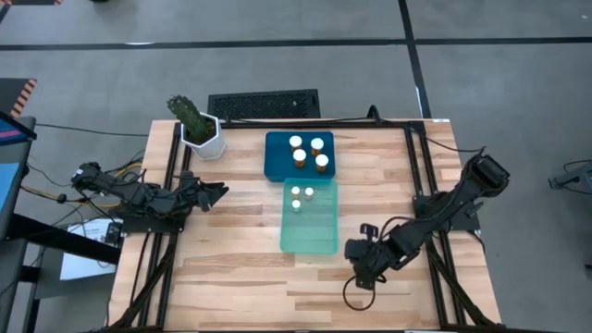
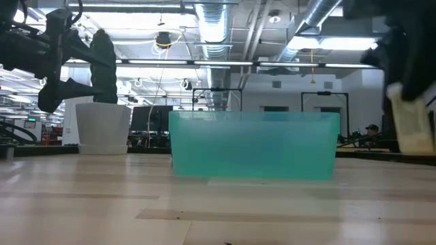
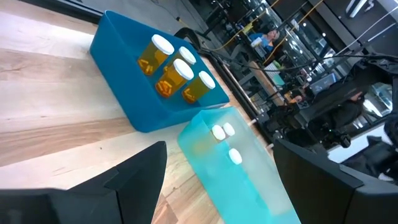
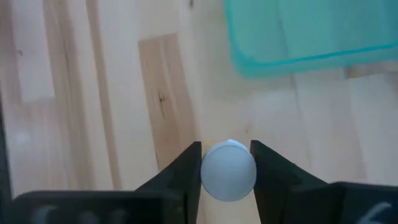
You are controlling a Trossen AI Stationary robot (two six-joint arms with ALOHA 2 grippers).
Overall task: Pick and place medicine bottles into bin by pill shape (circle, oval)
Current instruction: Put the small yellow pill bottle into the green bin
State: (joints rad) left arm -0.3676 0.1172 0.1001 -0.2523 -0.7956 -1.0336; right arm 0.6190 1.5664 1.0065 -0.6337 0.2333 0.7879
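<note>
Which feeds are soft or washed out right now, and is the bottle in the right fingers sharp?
Right wrist view: the white cap between the fingers is fairly sharp, but the table and bin behind it are blurred. Low view: the teal bin looks hazy, and the ceiling lights behind glare. Left wrist view: the bottles in the blue bin are crisp; the near fingers are soft. High view: evenly lit, no harsh shadows.
</note>
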